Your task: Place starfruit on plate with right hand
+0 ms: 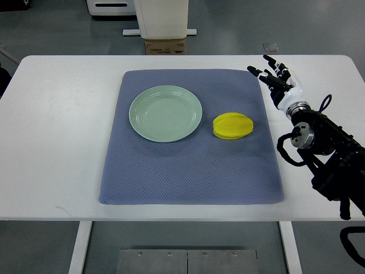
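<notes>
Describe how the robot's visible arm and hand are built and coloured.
The right hand has black jointed fingers with white segments and a white wrist cuff. Behind it, the right arm is black, with a round silver joint disc and looping black cables. No left arm shows.

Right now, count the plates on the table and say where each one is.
1. The green plate lies empty on the left half of the blue mat, left of the starfruit. Nothing on the table looks able to hide another.
</notes>
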### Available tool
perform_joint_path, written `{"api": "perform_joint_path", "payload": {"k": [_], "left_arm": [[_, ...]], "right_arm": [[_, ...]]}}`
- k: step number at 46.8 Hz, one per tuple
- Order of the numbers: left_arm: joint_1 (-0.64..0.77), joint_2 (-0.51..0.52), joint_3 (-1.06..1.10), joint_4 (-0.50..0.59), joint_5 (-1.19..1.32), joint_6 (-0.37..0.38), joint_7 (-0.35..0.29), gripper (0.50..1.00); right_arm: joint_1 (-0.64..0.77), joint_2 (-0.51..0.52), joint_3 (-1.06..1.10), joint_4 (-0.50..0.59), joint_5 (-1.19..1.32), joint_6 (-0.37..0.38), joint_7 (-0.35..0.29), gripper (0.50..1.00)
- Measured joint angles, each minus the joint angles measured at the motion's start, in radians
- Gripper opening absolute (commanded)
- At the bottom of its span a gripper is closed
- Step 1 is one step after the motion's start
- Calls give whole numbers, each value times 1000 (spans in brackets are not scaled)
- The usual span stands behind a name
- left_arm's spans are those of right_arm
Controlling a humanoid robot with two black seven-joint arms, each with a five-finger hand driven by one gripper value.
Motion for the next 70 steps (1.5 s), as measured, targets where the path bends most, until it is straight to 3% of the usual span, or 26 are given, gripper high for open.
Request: {"api": "perform_joint_path", "payload": {"k": [70], "left_arm": [[-10, 0, 0, 0, 0, 0, 0, 1000]], "right_arm": [[9, -8, 0, 4, 0, 0, 2, 1000]]}}
